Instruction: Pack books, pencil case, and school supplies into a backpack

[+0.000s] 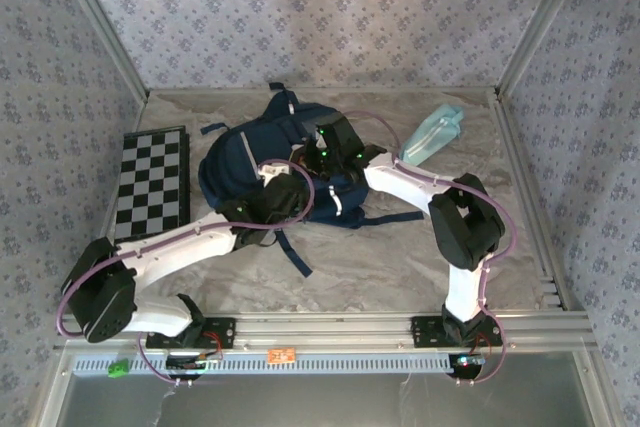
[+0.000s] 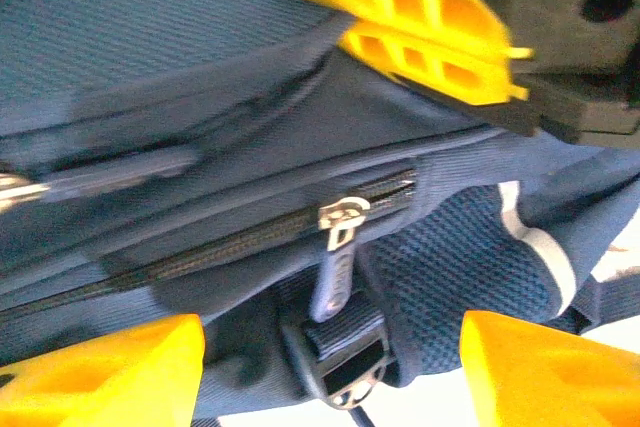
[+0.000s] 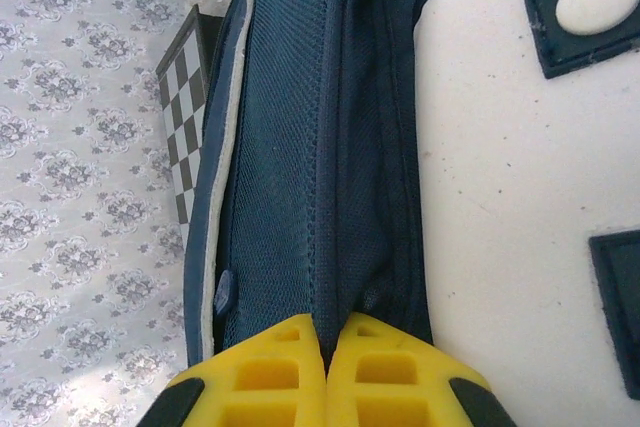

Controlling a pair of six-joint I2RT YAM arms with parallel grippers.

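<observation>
Over the backpack (image 1: 228, 169), which lies mid-worktop (image 1: 400, 257), you have both hands at work. Your right hand (image 3: 325, 325) is pressed together on a fold of the bag's blue fabric, just beside its white patch (image 3: 500, 197). That grip most likely steadies the bag and keeps the zip line taut.

Your left hand (image 2: 330, 337) has its fingers apart, one on each side of the zip pull (image 2: 340, 237), and it is clamped on nothing. That placing reads as a line-up for catching the pull, since the track beside it looks closed.

By count, you have one backpack and one pencil case (image 1: 435, 132). The case lies outside the bag, to its right and a little beyond, not yet packed. One checkered board (image 1: 150, 187) lies to the bag's left.
</observation>
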